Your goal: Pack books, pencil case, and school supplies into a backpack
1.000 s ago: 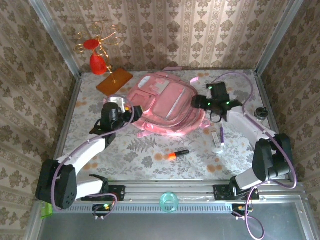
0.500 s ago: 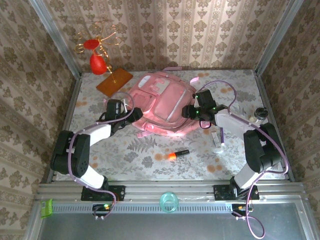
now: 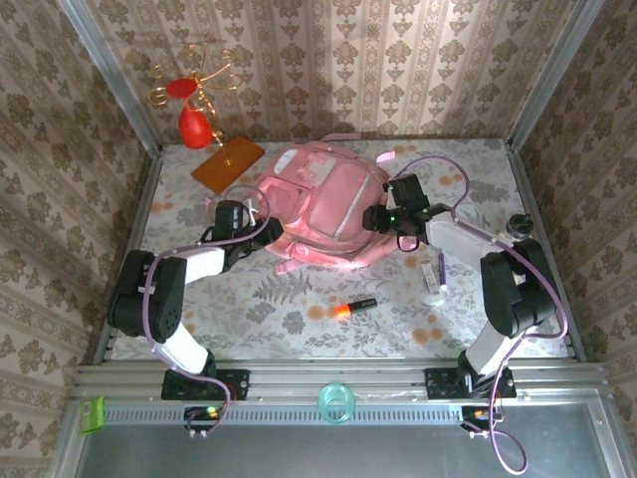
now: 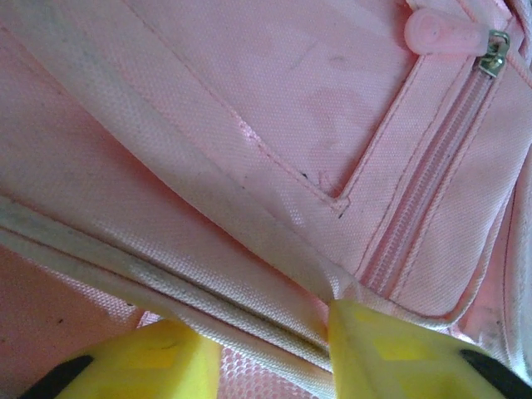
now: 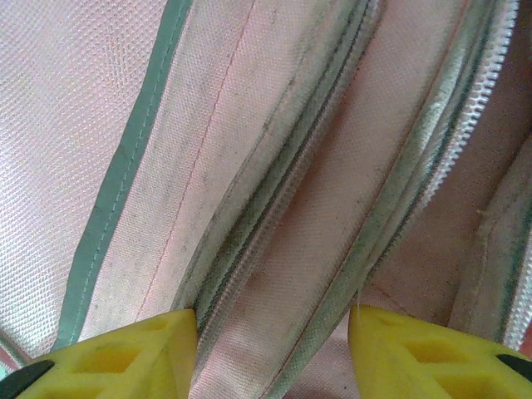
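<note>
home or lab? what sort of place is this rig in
Likely a staged robot test cell, not a real room: wallpaper panels framed by aluminium posts, the left arm and right arm bolted to a rail, and a pink backpack laid between them.

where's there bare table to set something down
Widest bare table lies between the left arm and the marker; a strip runs from the marker to the front rail. Crowded around the backpack and by the stick at right.
</note>
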{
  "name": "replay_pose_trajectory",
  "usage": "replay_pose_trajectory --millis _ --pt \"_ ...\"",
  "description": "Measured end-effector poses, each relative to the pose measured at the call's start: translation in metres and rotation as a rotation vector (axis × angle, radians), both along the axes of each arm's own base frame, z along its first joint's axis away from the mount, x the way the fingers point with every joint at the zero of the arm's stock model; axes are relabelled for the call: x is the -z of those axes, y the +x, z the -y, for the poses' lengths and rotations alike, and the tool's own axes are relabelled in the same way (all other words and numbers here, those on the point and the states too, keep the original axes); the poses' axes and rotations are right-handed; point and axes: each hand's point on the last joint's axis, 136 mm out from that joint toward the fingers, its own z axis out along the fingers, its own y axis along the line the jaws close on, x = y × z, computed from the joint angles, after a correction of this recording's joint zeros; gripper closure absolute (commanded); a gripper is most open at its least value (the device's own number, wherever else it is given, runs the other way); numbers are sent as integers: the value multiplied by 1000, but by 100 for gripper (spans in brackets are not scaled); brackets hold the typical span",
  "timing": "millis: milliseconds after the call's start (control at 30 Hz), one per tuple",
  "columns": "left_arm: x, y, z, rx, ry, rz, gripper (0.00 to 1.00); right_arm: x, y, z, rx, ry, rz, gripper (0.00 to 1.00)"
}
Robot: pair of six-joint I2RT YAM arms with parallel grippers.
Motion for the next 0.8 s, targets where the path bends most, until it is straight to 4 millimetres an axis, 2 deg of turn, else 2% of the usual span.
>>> replay_pose_trajectory --millis 100,200,367,567,667,800 --pt "1 1 2 5 -1 5 59 -1 4 4 7 -6 8 49" --pt "5 1 4 4 -5 0 57 -1 6 4 0 -14 12 49" --pt "7 3 10 -3 -15 -1 70 -1 8 7 -6 -29 13 47" --pt "7 4 22 -18 -48 -1 90 -9 6 14 -7 -69 25 43" --pt "6 3 25 -29 -64 5 100 -25 0 19 4 -79 52 38" --pt "5 -1 31 -35 -73 15 100 -53 -19 25 19 -85 111 34"
